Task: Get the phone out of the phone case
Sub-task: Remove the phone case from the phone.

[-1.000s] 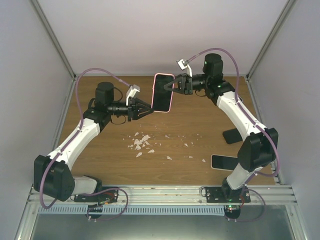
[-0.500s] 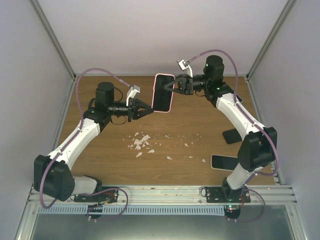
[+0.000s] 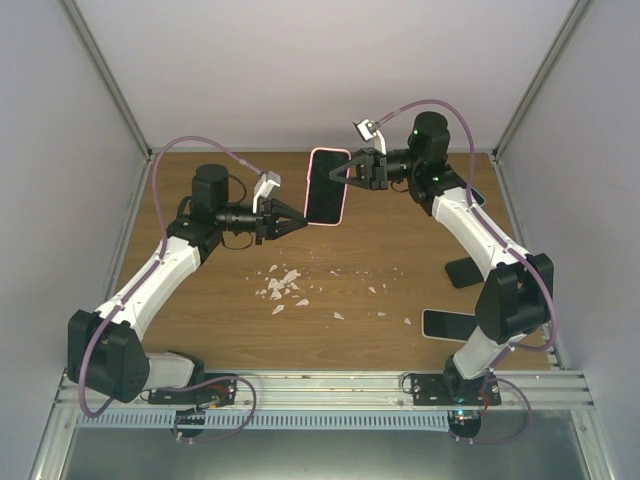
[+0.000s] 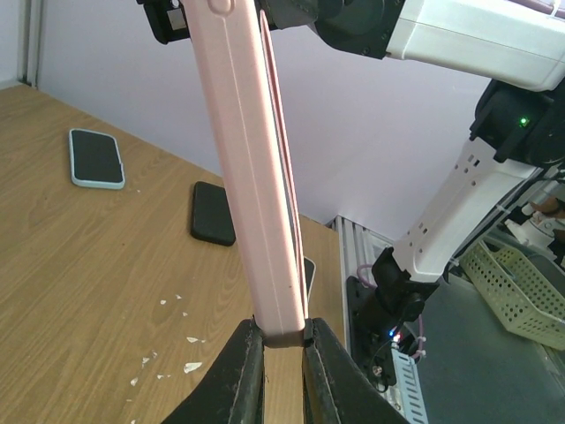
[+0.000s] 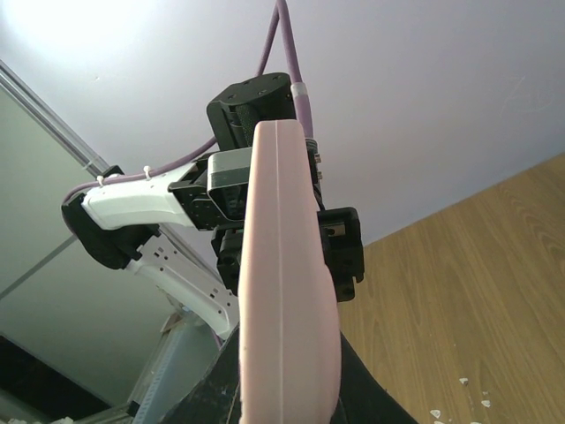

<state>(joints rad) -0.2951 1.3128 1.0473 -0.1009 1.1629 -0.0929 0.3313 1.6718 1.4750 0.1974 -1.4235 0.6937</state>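
The phone [image 3: 322, 187], upright with its dark screen to the front, sits in a pink phone case [image 3: 328, 151] and hangs in the air above the back of the table. My left gripper [image 3: 300, 221] is shut on the case's lower left corner. In the left wrist view the case's edge [image 4: 252, 177] is pinched between the black fingers [image 4: 243, 358] of the left gripper [image 4: 281, 334]. My right gripper [image 3: 341, 172] is shut on the case's right edge. In the right wrist view the pink case [image 5: 282, 291] fills the gap of the right gripper [image 5: 284, 393].
White scraps [image 3: 285, 285] are scattered on the wooden table [image 3: 390, 230]. A phone in a light case [image 3: 447, 324] lies at the right front. A black phone-shaped slab [image 3: 466, 270] lies behind it. Side walls stand close on both sides.
My left gripper has closed on the lower corner of the pink case. The right gripper and the phone have hardly moved.
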